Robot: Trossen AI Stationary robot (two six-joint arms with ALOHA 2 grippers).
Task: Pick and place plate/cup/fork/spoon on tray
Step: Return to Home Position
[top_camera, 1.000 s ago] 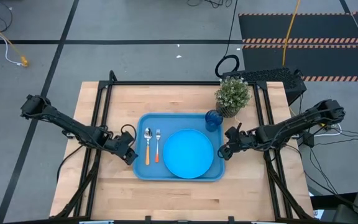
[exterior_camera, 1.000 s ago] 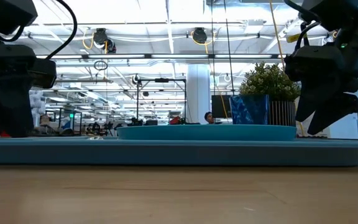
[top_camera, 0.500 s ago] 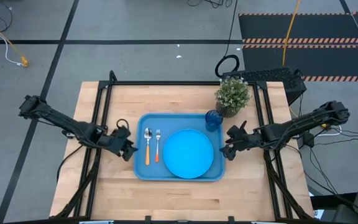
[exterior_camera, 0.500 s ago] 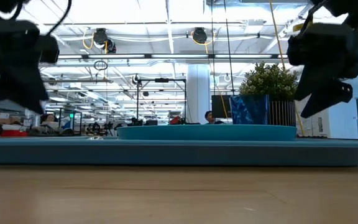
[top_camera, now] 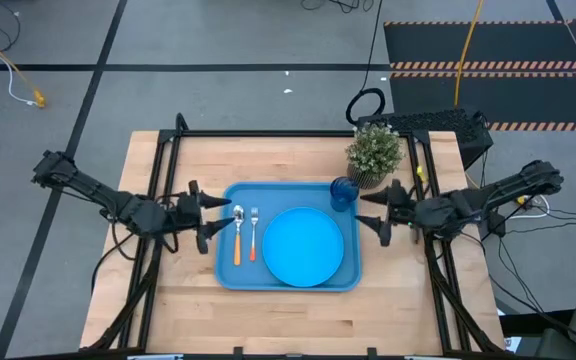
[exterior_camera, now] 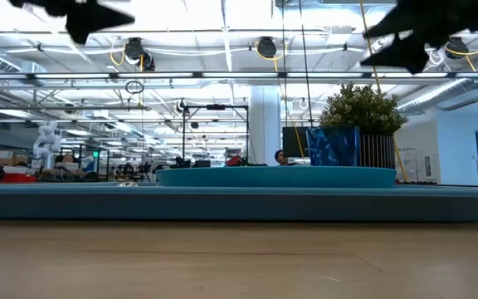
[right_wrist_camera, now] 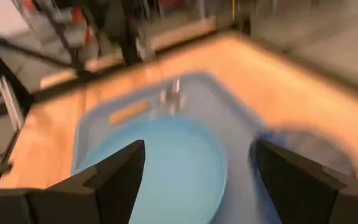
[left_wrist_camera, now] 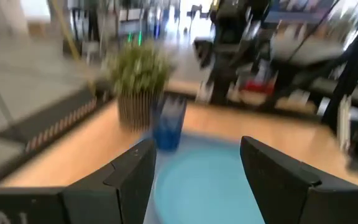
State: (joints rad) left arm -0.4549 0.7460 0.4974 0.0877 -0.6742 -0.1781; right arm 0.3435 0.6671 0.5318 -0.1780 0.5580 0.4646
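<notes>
The light-blue tray [top_camera: 230, 272] lies in the middle of the table. On it rest the round blue plate [top_camera: 304, 246], the small blue cup [top_camera: 343, 193] at its far right corner, and the spoon [top_camera: 237, 235] and the fork [top_camera: 254, 233] side by side at its left. My left gripper [top_camera: 218, 217] hangs open in the air over the tray's left rim, pointing about level toward the right. My right gripper [top_camera: 372, 214] hangs open just off the tray's right rim, pointing left. Neither has anything between its fingers [left_wrist_camera: 132, 177] [right_wrist_camera: 114, 177].
A potted plant [top_camera: 374, 155] stands at the table's far right, just behind the cup. Black frame rails [top_camera: 164, 170] run along the table's left, right and far sides. Bare wood [top_camera: 288, 320] lies between the tray and the near edge.
Both grippers have risen from beside the tray's rims and tipped from pointing down to about level, rolling as they went. In the low view they have climbed to the picture's top. Both have stayed open. The tray and the things on it have not moved.
</notes>
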